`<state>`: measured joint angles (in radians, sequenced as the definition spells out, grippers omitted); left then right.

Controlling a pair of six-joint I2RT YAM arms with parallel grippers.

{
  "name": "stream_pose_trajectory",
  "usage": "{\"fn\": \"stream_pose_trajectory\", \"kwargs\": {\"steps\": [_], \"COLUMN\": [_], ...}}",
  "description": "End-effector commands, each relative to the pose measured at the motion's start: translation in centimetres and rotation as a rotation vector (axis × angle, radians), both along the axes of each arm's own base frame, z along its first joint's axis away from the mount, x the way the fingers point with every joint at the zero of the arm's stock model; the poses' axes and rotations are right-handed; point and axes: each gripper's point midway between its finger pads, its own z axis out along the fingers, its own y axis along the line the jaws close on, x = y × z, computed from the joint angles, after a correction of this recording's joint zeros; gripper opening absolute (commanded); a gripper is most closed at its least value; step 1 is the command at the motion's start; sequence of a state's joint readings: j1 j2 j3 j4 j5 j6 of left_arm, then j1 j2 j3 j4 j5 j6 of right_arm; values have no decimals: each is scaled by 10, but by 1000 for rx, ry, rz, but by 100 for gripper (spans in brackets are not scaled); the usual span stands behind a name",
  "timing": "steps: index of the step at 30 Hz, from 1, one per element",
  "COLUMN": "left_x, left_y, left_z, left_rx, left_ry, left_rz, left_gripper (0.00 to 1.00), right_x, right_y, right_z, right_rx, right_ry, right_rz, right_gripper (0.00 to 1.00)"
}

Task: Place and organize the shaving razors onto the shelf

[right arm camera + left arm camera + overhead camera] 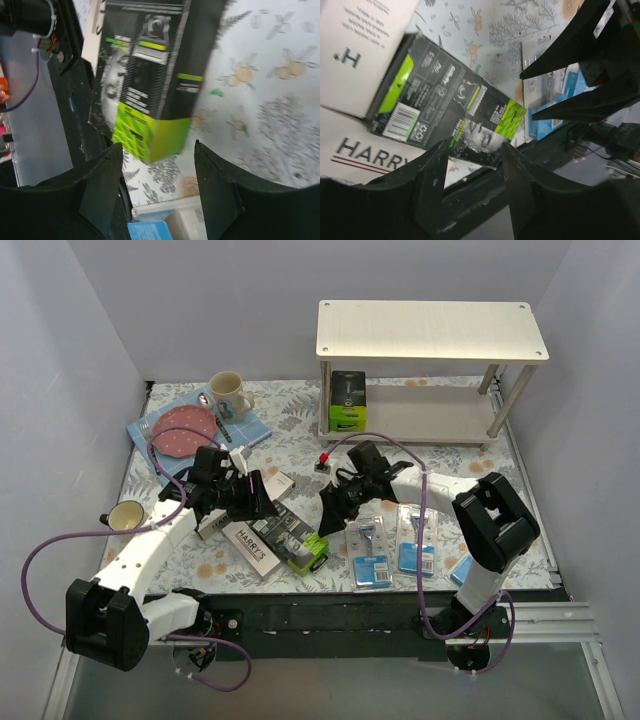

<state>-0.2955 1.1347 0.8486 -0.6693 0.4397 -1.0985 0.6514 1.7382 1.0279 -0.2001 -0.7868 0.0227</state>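
Observation:
The shelf (430, 330) stands at the back right, with one black-and-lime razor box (347, 400) on its lower board. A second black-and-lime box (297, 535) (450, 107) (145, 85) lies on the floral table between both arms. My left gripper (260, 502) (474, 147) hovers open over its end, nothing clamped. Just right of the box, my right gripper (331, 512) (157, 147) is open and empty. White HARRY'S boxes (250, 545) (360, 150) lie beside and under the box. Blue-carded blister packs (371, 552) (417, 540) lie to the right.
A cream mug (230, 392), a pink speckled plate (184, 428) and a spoon sit on a blue cloth at the back left. Another mug (125, 515) stands near the left wall. The small red item (323, 462) is a cable plug on my right wrist. Another blue pack (461, 570) lies under the right arm.

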Motion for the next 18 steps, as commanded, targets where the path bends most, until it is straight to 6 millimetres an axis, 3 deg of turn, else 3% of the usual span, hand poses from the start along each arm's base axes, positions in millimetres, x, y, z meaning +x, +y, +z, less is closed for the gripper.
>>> {"fn": "stream_pose_trajectory", "kwargs": {"steps": [1, 4, 6, 10, 13, 18], "left_x": [-42, -55, -55, -54, -50, -40], "left_y": [-11, -14, -12, -11, -5, -6], "left_z": [-9, -32, -38, -36, -34, -30], "left_rx": [-116, -145, -128, -120, -76, -86], "left_ry": [157, 231, 240, 234, 221, 173], "left_rz": [-42, -48, -39, -42, -10, -24], "left_gripper": [44, 43, 40, 40, 51, 56], "right_x": [-3, 5, 9, 13, 18, 43], "right_y": [24, 26, 24, 21, 17, -6], "right_z": [5, -9, -20, -38, -50, -76], "right_rx": [20, -15, -47, -92, -145, -243], "right_ry": [-31, -8, -7, 14, 20, 51], "right_rz": [8, -49, -75, -126, -171, -305], "right_gripper": [66, 66, 66, 65, 61, 55]}}
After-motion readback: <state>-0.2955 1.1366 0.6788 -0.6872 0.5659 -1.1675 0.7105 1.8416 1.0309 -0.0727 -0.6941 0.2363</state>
